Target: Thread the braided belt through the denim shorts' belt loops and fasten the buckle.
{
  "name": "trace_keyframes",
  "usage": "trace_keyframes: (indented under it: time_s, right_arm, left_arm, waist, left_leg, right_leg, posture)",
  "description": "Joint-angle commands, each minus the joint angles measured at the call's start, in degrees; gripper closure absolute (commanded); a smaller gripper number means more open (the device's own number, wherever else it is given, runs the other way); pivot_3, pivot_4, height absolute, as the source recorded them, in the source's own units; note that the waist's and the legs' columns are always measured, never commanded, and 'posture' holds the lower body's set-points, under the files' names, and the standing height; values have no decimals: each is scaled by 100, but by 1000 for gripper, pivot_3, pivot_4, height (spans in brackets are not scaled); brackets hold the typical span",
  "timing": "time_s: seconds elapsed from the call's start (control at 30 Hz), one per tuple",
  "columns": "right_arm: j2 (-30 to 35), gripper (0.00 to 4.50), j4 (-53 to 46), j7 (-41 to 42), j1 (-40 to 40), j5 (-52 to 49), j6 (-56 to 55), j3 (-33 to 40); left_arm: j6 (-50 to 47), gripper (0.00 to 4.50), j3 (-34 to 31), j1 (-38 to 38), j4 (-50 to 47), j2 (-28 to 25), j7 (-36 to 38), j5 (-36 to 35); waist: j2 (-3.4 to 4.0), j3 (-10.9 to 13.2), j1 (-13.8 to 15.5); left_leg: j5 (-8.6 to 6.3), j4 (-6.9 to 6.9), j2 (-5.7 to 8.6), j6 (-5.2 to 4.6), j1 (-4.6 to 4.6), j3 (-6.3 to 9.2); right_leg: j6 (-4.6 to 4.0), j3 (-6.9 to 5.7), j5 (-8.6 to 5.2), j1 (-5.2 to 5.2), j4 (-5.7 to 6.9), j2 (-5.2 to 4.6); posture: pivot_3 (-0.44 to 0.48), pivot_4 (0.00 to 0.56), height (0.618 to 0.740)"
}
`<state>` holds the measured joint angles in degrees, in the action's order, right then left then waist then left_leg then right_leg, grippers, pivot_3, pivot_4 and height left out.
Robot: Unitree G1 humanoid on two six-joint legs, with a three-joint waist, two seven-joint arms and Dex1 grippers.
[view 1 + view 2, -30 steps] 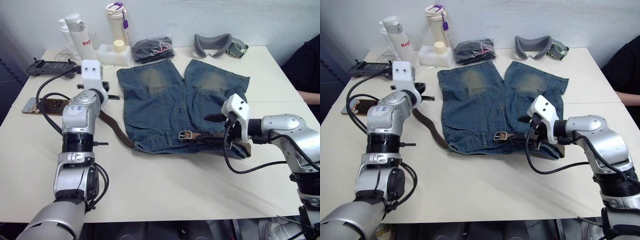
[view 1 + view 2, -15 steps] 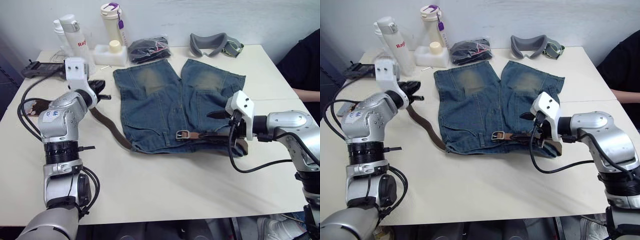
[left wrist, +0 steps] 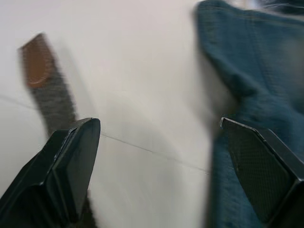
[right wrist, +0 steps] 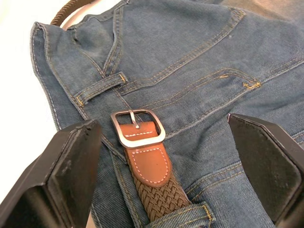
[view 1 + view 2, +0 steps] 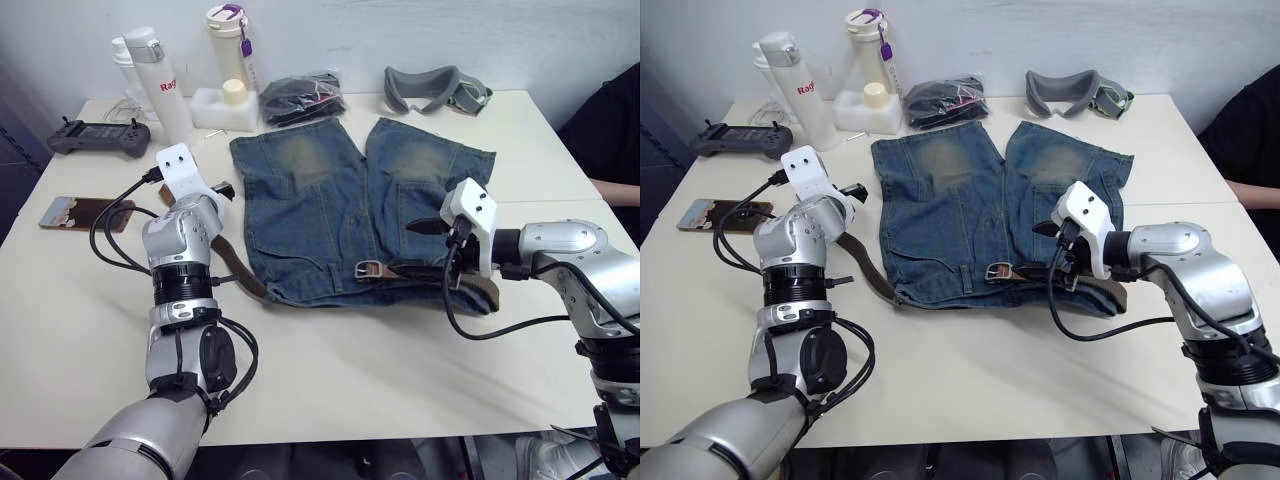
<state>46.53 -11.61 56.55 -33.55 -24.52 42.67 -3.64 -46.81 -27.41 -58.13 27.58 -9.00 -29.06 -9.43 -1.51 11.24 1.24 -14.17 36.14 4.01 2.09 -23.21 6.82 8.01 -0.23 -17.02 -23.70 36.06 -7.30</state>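
Right hand [image 4: 161, 156] spread wide over buckle [image 4: 137, 128], white bottle [image 5: 800, 85] lettered "Ra"

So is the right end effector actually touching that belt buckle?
Apart. The right wrist view shows the right end effector open, its fingers standing wide on either side of the buckle, with bare denim shorts between each finger and the metal frame.

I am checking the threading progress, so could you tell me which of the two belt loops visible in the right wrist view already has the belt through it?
The belt loop behind the buckle holds the braided belt; the loop ahead lies empty.
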Motion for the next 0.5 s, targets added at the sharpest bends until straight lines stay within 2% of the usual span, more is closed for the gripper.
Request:
trace_keyframes:
  time_s: [0.03,0.13,0.27,0.5]
  right_arm:
    - [42,0,-221,-77,21,-14,1,137]
    - [51,0,-197,-131,41,28,-33,122]
    - [36,0,-155,-175,26,79,-84,92]
    - [-75,0,-53,-236,-35,126,-147,114]
  left_arm:
    - [312,25,29,-188,162,-70,-580,284]
    - [329,25,139,-249,370,-122,-824,453]
    - [182,25,-14,-245,594,-63,-881,288]
    - [185,3139,-30,-200,582,-90,-1003,311]
  waist:
    - [0,0,15]
    - [0,0,25]
    - [0,0,25]
    - [-1,0,6]
  left_leg:
    - [0,1,1,0,0,-1]
    - [0,2,4,-2,-1,-2]
    - [1,2,6,-2,-1,-2]
    - [1,1,5,-2,-1,-4]
  right_leg:
    - [1,1,1,0,0,-1]
    - [5,3,3,1,-1,-2]
    - [7,4,4,1,-2,-3]
    - [7,6,4,0,-1,-3]
  posture:
    - [0,150,740]
    - [0,150,740]
    - [0,150,740]
    - [0,150,740]
